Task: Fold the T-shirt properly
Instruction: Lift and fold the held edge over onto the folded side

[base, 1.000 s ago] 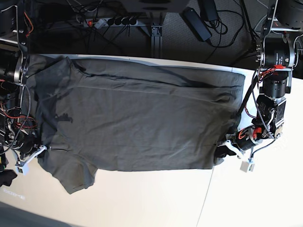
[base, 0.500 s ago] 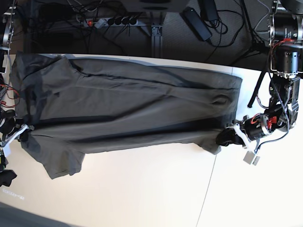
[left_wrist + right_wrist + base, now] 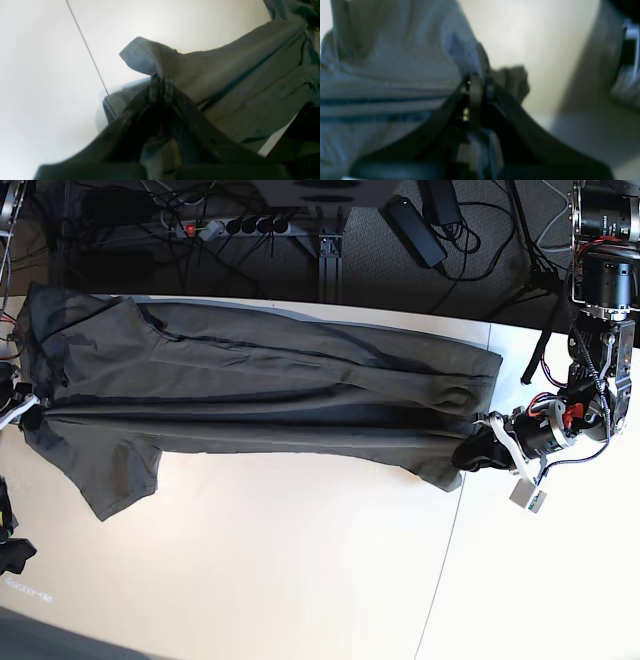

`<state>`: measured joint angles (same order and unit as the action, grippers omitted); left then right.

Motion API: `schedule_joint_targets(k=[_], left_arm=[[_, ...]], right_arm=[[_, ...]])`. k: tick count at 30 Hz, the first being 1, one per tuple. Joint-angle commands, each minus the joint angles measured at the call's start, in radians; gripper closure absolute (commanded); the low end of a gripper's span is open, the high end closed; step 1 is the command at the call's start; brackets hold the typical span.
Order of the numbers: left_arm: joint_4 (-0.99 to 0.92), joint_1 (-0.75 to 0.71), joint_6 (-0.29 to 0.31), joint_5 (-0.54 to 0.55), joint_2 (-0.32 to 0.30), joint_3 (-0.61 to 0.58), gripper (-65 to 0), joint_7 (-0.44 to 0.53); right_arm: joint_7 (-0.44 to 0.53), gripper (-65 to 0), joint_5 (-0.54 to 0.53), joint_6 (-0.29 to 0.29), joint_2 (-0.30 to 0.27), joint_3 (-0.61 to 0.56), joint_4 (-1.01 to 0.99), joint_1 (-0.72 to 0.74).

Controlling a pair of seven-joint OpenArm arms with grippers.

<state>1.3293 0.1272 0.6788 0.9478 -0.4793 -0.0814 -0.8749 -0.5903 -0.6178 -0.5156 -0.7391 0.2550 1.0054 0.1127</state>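
The dark olive-grey T-shirt (image 3: 250,395) lies stretched across the far half of the white table (image 3: 300,570), bunched into long folds. My left gripper (image 3: 478,452) is shut on the shirt's hem corner at the right; the wrist view shows its tips (image 3: 161,86) pinching the cloth (image 3: 237,75). My right gripper (image 3: 28,418) is shut on the shirt's edge at the far left, by the sleeve (image 3: 110,470); its wrist view shows the tips (image 3: 478,86) clamped on fabric (image 3: 395,75). The cloth is lifted a little between both grippers.
A thin seam (image 3: 440,570) runs across the table toward the front. Behind the far edge are a power strip (image 3: 235,225), cables and a black adapter (image 3: 415,230). The left arm's body (image 3: 600,290) stands at the right edge.
Both grippers have moved toward the table's far side, dragging the shirt's near edge with them. The shirt has narrowed from a wide spread into a long band of folds.
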Motion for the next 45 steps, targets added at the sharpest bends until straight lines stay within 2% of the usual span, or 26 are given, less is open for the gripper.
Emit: schedule_joint_targets(k=[1, 3, 4, 7, 8, 9, 16, 20, 23, 27, 33, 41, 45], left_arm=[[0.016, 0.019, 0.019, 0.013, -0.017, 0.007, 0.0, 0.018], [0.016, 0.019, 0.019, 0.013, -0.017, 0.007, 0.0, 0.026], [0.016, 0.019, 0.019, 0.013, -0.016, 0.007, 0.0, 0.029], [0.016, 0.019, 0.019, 0.012, -0.016, 0.007, 0.0, 0.031], [0.016, 0.019, 0.019, 0.009, -0.016, 0.007, 0.0, 0.031], [0.016, 0.019, 0.019, 0.004, -0.016, 0.007, 0.0, 0.032], [0.016, 0.019, 0.019, -0.006, -0.016, 0.007, 0.0, 0.032], [0.016, 0.019, 0.019, -0.005, -0.016, 0.007, 0.0, 0.032], [0.016, 0.019, 0.019, -0.002, -0.017, 0.007, 0.0, 0.029], [0.016, 0.019, 0.019, 0.004, -0.017, 0.007, 0.0, 0.017], [0.016, 0.019, 0.019, 0.029, -0.017, 0.007, 0.0, 0.01], [0.016, 0.019, 0.019, 0.032, -0.017, 0.007, 0.0, 0.011], [0.016, 0.019, 0.019, 0.032, -0.017, 0.007, 0.0, 0.011]], right_arm=[[0.014, 0.0, -0.016, -0.057, -0.03, 0.013, 0.017, 0.004], [0.014, 0.0, -0.023, -0.057, -0.022, 0.013, 0.017, -0.01], [0.013, -4.7, -0.022, -0.057, -0.019, 0.013, 0.016, -0.011], [0.014, -31.3, -0.04, -0.057, -0.017, 0.013, 0.017, -0.006], [0.014, -35.9, -0.05, -0.057, -0.017, 0.016, 0.017, -0.002], [0.015, -37.1, -0.058, -0.057, -0.017, 0.023, 0.017, 0.007], [0.016, -37.1, -0.08, -0.057, -0.015, 0.061, 0.017, 0.132], [0.014, -37.1, -0.013, -0.057, 0.014, 0.052, -0.012, 0.21], [0.019, -37.1, 0.01, -0.057, 0.056, 0.033, -0.117, 0.279], [0.124, -37.1, 0.136, -0.057, 0.111, 0.014, -0.319, 0.389], [0.119, -37.1, 0.169, -0.065, 0.161, -0.01, -0.498, 0.497], [0.118, -37.1, 0.2, -0.064, 0.235, -0.167, -0.499, 0.502], [0.107, -36.9, 0.2, -0.064, 0.243, -0.232, -0.499, 0.502]])
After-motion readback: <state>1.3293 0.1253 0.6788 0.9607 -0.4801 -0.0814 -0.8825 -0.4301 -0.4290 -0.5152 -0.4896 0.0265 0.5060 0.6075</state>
